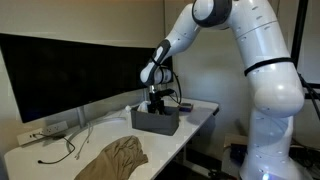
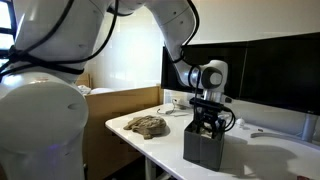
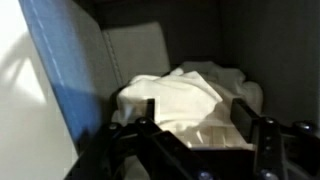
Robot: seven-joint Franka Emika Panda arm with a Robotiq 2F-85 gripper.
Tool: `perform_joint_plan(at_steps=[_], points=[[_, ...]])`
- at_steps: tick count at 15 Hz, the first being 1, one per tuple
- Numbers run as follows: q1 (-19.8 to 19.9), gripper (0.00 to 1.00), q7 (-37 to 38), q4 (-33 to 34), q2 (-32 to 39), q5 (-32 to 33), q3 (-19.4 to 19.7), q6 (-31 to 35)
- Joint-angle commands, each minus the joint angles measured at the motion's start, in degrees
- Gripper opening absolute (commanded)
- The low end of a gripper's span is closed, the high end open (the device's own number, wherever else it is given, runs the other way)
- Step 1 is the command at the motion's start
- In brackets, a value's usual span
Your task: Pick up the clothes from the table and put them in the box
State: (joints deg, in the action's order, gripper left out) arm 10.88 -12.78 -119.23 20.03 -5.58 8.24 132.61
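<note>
Hovering inside the box [image 1: 155, 124], the gripper [image 3: 195, 125] holds its jaws apart above the white cloth [image 3: 185, 95]; the tan cloth [image 1: 118, 155] (soft, light, floppy) looks best pinched at a raised fold.

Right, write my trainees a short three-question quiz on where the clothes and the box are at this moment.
1. True or false: the tan garment lies inside the box.
2. Multiple choice: in the wrist view, what lies in the box? A) a white cloth B) a mug C) nothing
3. How many garments lie on the table outside the box?
Key: 1 false; 2 A; 3 one.
</note>
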Motion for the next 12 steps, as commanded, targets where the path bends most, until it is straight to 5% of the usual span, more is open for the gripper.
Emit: perform_joint_plan(at_steps=[1,6,12], points=[[-1.3,1.0,0.6,-8.4,-10.6,0.8,-1.7,8.0],[-5.6,1.0,1.4,-18.4,-23.7,2.6,-4.3,20.5],[-12.6,1.0,-1.4,-26.6,-30.0,-0.6,-8.1,22.7]])
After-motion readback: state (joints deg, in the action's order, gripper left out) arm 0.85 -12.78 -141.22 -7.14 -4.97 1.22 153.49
